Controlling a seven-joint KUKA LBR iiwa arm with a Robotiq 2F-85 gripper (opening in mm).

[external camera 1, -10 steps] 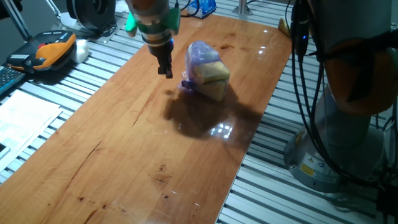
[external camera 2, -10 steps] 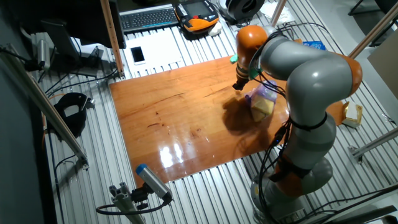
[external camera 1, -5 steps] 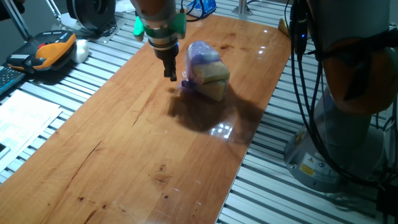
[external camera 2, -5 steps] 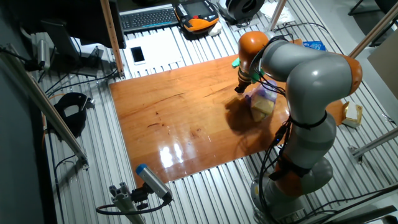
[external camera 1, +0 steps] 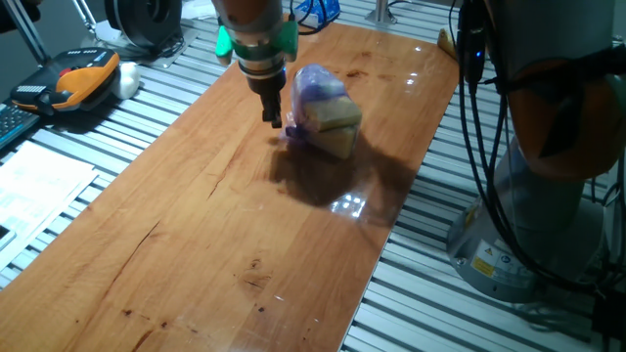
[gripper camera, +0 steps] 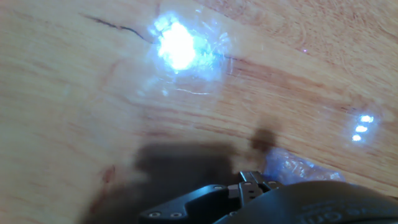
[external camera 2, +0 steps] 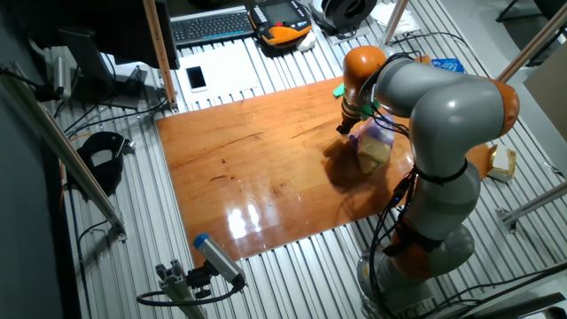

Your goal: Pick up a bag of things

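Gripper (external camera 1: 275,117): above wooden table (external camera 1: 196,225), fingers pointing down, apparently together; tips just beside the bag. Bag of things (external camera 1: 324,111): lilac plastic, tan block inside, resting on table. Orange-black device (external camera 1: 83,78): left, off table.

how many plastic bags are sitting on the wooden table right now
1: a crinkly lilac plastic bag holding a tan block, near the table's far end, right beside the gripper. None else visible.

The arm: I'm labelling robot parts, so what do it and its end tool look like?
The arm has bulky grey rounded segments with orange joints, and black cables hang along its base. The gripper is slim and black below a green collar and an orange wrist.
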